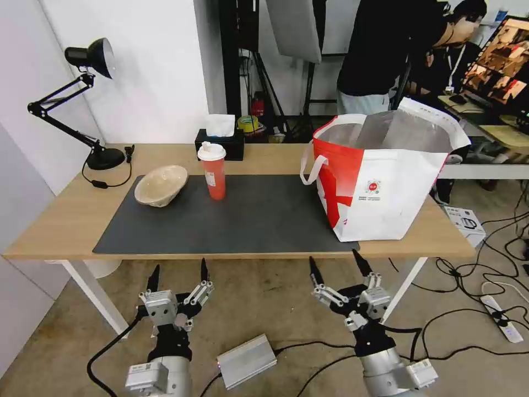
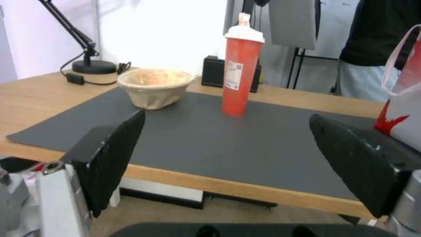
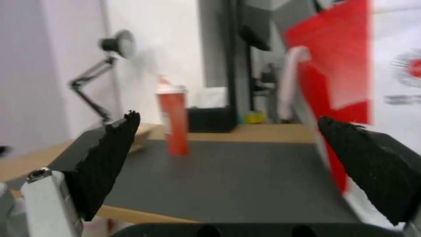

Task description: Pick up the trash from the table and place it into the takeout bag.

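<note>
A: Start at the fingers. The left gripper (image 1: 178,277), low in the frame below the near edge of the surface, has its black fingers (image 2: 115,154) spread wide and holds nothing. The right gripper (image 1: 336,268), lower centre-right, is just as wide and just as empty

B: And the trash?

A: On the large dark grey mat (image 1: 242,220). The tall red cup with a white lid (image 1: 212,170) stands upright at upper centre, and the shallow beige pulp bowl (image 1: 161,185) sits tilted just left of it, apart from it. The boxy white-and-red takeout bag with silver foil lining (image 1: 380,182) stands open at the right end of the long light-wood surface (image 1: 60,220)

B: What worries you?

A: The cup, I'd judge: tall and narrow, so a finger clipping it on approach could tip it. The tilted bowl might rock or slide out of a pinch on its rim. The bag's soft walls and loop handle (image 1: 312,165) could snag a gripper or fold in during a drop
</note>
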Tool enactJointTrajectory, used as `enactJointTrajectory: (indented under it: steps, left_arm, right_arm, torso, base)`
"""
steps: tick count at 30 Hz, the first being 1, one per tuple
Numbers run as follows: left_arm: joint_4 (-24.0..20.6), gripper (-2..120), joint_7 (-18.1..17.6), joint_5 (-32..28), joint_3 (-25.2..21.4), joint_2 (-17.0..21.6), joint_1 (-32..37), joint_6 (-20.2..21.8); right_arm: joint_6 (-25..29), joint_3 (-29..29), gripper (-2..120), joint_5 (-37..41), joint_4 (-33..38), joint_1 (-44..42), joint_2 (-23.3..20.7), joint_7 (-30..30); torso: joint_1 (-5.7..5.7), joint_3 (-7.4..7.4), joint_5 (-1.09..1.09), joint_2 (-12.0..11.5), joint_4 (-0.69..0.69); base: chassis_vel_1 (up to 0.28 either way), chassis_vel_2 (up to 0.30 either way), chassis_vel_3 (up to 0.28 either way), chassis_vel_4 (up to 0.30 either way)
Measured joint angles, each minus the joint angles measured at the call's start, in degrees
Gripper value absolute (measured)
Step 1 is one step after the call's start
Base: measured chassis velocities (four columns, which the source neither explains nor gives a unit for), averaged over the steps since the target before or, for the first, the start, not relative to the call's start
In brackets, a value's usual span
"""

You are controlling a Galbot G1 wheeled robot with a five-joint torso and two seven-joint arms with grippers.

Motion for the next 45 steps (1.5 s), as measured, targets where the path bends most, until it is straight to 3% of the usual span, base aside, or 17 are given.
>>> enactJointTrajectory:
  steps: [9, 16, 28, 37, 45]
  left_arm:
    - [0.13, 100, -0.02, 0.15, 0.01, -0.44, 0.05, 0.00]
    - [0.50, 100, -0.06, 0.34, -0.13, -0.90, 0.33, -0.05]
    - [0.35, 100, -0.05, 0.49, -0.48, -1.08, 0.49, 0.05]
    - [0.45, 100, 0.02, 1.16, -0.62, -2.33, 0.65, 0.10]
    - [1.03, 100, 0.05, 1.33, -0.76, -2.84, 0.39, 0.13]
  right_arm:
    - [-0.15, -0.43, 100, 2.50, 0.93, 2.69, -1.34, -7.39]
    - [-4.16, -0.66, 100, 6.10, 1.82, 7.49, -2.29, -11.49]
    - [-9.75, -3.76, 100, 14.44, 1.83, 19.59, -6.46, -12.19]
    - [-13.63, -10.36, 100, 22.03, -2.25, 34.06, -9.24, -11.78]
    - [-16.68, -16.36, 100, 26.12, -6.33, 44.06, -8.64, -9.64]
  torso:
    - [0.00, 0.00, 0.00, 0.00, 0.00]
    - [0.00, 0.00, 0.00, 0.00, 0.00]
    - [0.00, 0.00, 0.00, 0.00, 0.00]
    - [0.00, 0.01, 0.00, 0.00, 0.00]
    - [0.00, 0.01, 0.00, 0.00, 0.00]
  base:
    - [0.000, 0.000, 0.000, 0.000]
    - [0.000, 0.000, 0.000, 0.000]
    - [0.000, 0.000, 0.000, 0.000]
    - [0.000, 0.000, 0.000, 0.000]
    - [0.000, 0.000, 0.000, 0.000]
